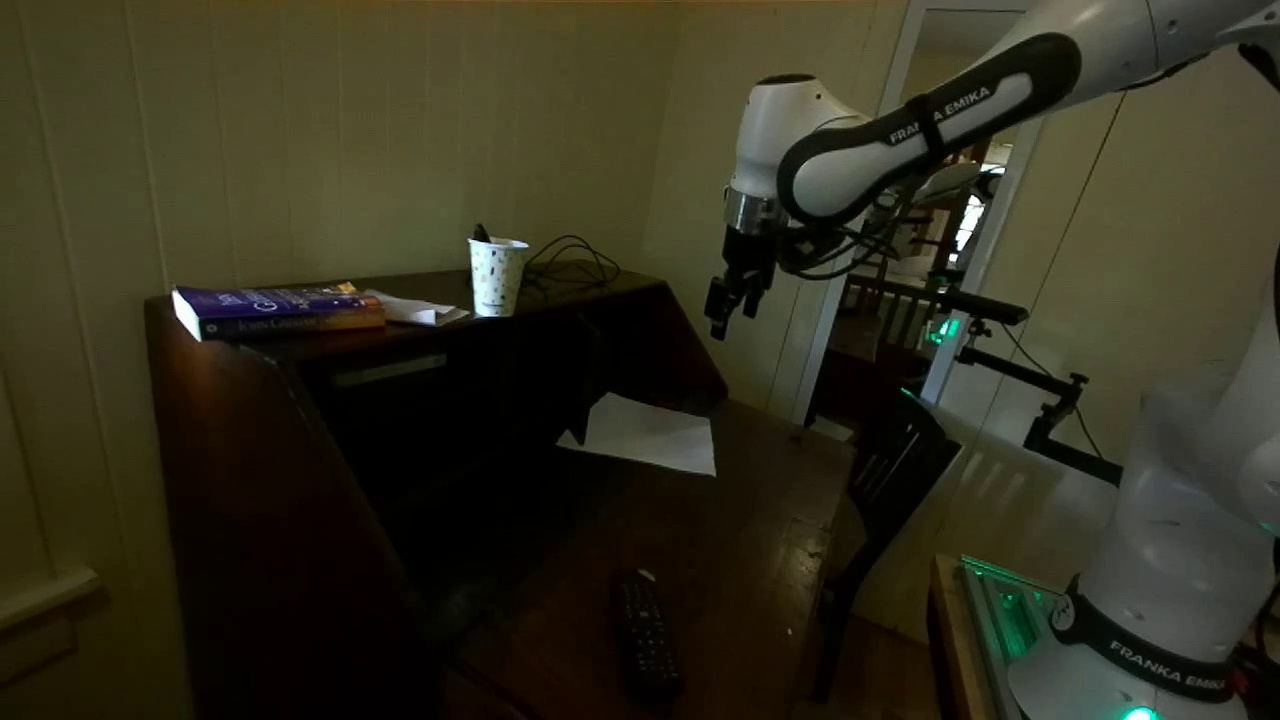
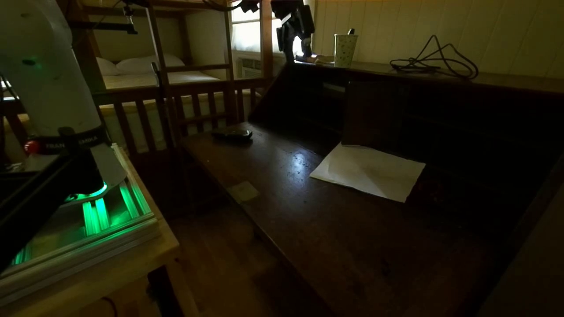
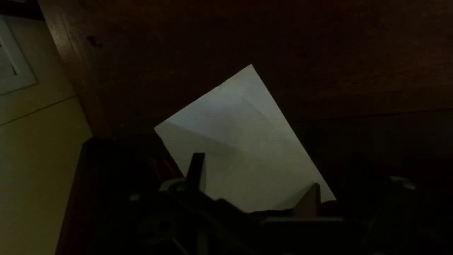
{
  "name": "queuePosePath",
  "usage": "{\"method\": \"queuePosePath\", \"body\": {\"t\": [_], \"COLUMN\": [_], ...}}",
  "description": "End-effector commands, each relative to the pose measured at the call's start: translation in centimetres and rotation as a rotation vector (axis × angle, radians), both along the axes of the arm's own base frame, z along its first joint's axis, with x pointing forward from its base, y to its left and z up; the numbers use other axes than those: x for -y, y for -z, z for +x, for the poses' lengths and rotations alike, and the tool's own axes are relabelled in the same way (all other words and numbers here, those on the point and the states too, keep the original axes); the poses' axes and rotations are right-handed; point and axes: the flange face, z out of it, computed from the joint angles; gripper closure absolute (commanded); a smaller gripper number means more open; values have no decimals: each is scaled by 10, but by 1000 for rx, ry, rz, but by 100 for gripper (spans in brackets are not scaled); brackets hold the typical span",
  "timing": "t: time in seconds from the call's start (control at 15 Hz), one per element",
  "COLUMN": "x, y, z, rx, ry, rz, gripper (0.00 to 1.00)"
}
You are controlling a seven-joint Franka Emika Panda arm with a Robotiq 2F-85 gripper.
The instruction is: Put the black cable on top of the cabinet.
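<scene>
The black cable [image 1: 572, 238] lies in loose loops on the flat top of the dark brown cabinet [image 1: 215, 430], beside the cup. In an exterior view, the cable [image 2: 416, 68] rests on the cabinet top [image 2: 520, 82] with two loops standing up. My gripper [image 1: 735, 318] hangs in the air over the desk part, apart from the cable. Its fingers look spread with nothing between them; the gripper also shows in an exterior view [image 2: 298, 55]. In the wrist view one dark finger [image 3: 196, 170] shows against white paper; the opposite finger shows at the paper's lower right edge. The cable is out of that view.
A patterned cup [image 1: 497, 277], a purple book [image 1: 275, 310] and folded paper [image 1: 415, 310] sit on the cabinet top. White paper [image 2: 374, 171] lies inside by an upright divider [image 2: 374, 114]. A black remote [image 1: 645, 630] lies on the desk surface. A chair [image 1: 890, 480] stands beside it.
</scene>
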Motion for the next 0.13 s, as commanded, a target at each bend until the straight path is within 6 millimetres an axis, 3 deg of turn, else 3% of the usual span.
{"method": "queuePosePath", "body": {"t": [0.0,0.07], "x": [0,1], "y": [-1,-3], "z": [0,-1], "rx": [0,4], "ry": [2,4], "rz": [2,3], "gripper": [0,0]}}
